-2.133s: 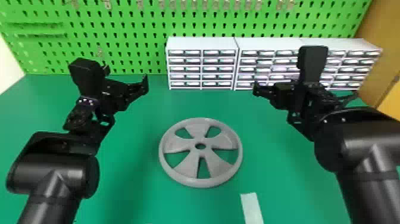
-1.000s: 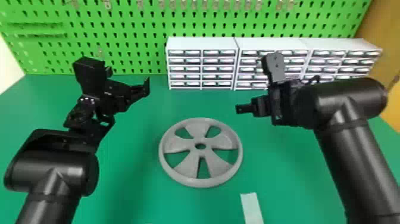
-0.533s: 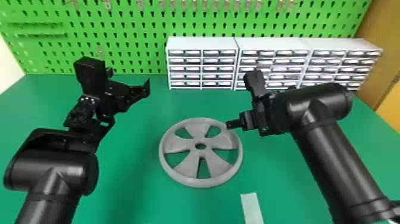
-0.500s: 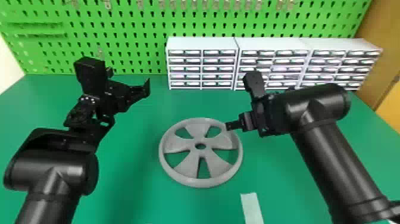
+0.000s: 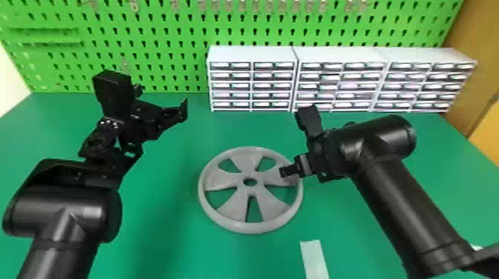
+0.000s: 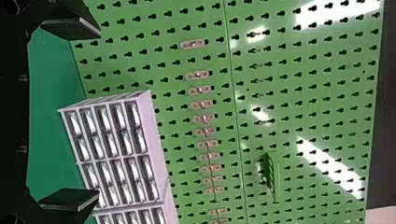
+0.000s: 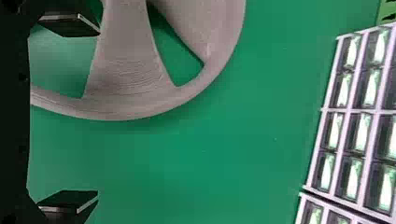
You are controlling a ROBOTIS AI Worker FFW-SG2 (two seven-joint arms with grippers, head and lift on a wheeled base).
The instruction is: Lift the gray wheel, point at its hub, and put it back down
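Observation:
The gray wheel (image 5: 237, 207) lies flat on the green table, its hub hole facing up. At its right rim, my right gripper (image 5: 287, 171) hangs above the table. In the right wrist view the right gripper (image 7: 95, 114) is open, the wheel's rim (image 7: 135, 109) beyond its fingers and nothing between them; whether it touches the wheel I cannot tell. My left gripper (image 5: 174, 111) is held over the table at the left, apart from the wheel. The left wrist view has the left gripper (image 6: 95, 114) open, facing the pegboard.
White drawer cabinets (image 5: 252, 53) stand in a row along the back, before a green pegboard (image 5: 167, 33). A pale strip (image 5: 313, 259) lies on the table (image 5: 156, 237) near the front edge. A brown panel (image 5: 479, 74) rises at the far right.
My right arm has swung inward from the right and forward of the cabinets to the wheel's right rim, turning its gripper on the way. The left arm has barely shifted; the wheel has stayed put.

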